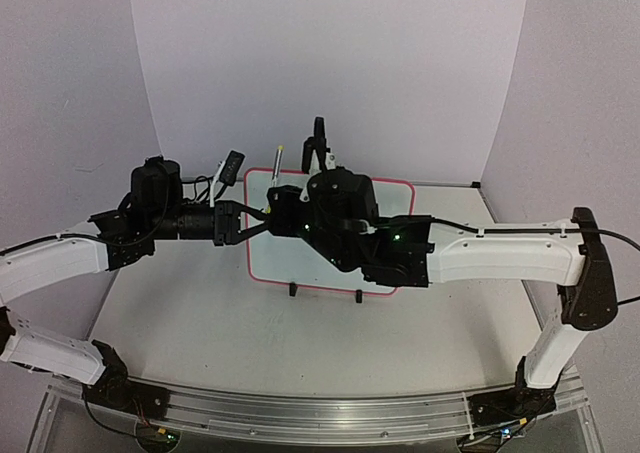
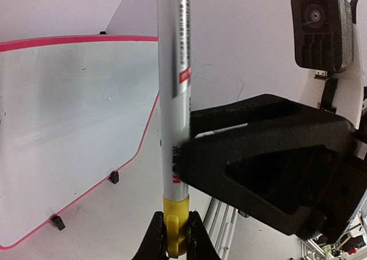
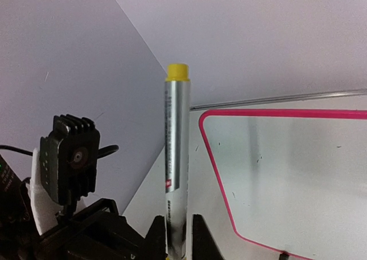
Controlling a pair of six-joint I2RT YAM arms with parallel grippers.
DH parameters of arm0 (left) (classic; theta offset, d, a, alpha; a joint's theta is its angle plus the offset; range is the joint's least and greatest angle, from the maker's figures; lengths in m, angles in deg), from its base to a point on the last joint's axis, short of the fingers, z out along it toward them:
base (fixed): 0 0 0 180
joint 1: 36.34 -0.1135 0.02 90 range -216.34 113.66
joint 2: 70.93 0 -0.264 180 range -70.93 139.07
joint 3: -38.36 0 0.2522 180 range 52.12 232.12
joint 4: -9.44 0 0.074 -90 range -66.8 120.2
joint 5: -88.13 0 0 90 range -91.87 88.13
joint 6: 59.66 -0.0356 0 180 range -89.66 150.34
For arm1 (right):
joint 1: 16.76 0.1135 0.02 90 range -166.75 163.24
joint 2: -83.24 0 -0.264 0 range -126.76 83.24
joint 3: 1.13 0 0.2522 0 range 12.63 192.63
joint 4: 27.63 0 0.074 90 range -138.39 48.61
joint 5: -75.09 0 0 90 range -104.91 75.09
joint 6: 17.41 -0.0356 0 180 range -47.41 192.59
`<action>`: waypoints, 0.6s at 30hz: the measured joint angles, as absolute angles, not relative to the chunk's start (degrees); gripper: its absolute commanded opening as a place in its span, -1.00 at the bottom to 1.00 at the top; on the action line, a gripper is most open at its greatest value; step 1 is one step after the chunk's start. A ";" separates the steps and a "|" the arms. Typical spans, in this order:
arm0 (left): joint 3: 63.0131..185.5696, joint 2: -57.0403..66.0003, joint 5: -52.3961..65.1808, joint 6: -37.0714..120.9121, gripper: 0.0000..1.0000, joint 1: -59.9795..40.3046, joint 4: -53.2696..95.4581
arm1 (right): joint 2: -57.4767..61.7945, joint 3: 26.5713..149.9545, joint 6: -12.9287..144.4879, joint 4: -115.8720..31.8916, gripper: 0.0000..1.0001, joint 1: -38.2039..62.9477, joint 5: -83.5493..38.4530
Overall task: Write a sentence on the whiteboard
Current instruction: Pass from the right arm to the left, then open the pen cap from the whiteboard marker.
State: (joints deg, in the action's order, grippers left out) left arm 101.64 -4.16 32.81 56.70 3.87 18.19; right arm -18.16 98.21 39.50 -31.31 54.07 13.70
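The whiteboard (image 1: 290, 263) (image 2: 74, 128) (image 3: 292, 174), white with a pink frame, stands on the table behind both arms. No sentence shows on the parts of it in view, only a few specks. A silver marker (image 1: 277, 165) (image 2: 175, 70) (image 3: 176, 134) stands between the two grippers, in front of the board's left edge. My left gripper (image 1: 258, 221) (image 2: 175, 222) is shut on its yellow cap (image 2: 175, 225). My right gripper (image 1: 276, 209) (image 3: 179, 225) is shut on the barrel, whose yellow back end (image 3: 178, 71) points away from it. The two grippers face each other and nearly touch.
Two black clip feet (image 1: 292, 290) (image 1: 358, 296) sit on the board's bottom edge. White walls close in the back and both sides. A metal rail (image 1: 320, 413) runs along the table's front edge. Each wrist camera shows in the other wrist view (image 2: 321, 30) (image 3: 69, 159).
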 measured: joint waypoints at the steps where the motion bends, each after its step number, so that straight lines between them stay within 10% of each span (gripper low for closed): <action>1: 102.14 -4.16 32.61 55.93 -1.00 3.91 19.44 | -17.43 97.59 40.06 -32.01 0.21 54.07 13.73; 5: 105.95 -4.13 32.33 51.27 -1.00 3.69 27.88 | -13.66 96.85 43.62 -37.66 0.59 53.60 13.05; 18: 119.15 5.10 37.02 29.72 -1.00 6.28 60.62 | -3.13 100.76 52.48 -67.38 0.86 43.11 -10.06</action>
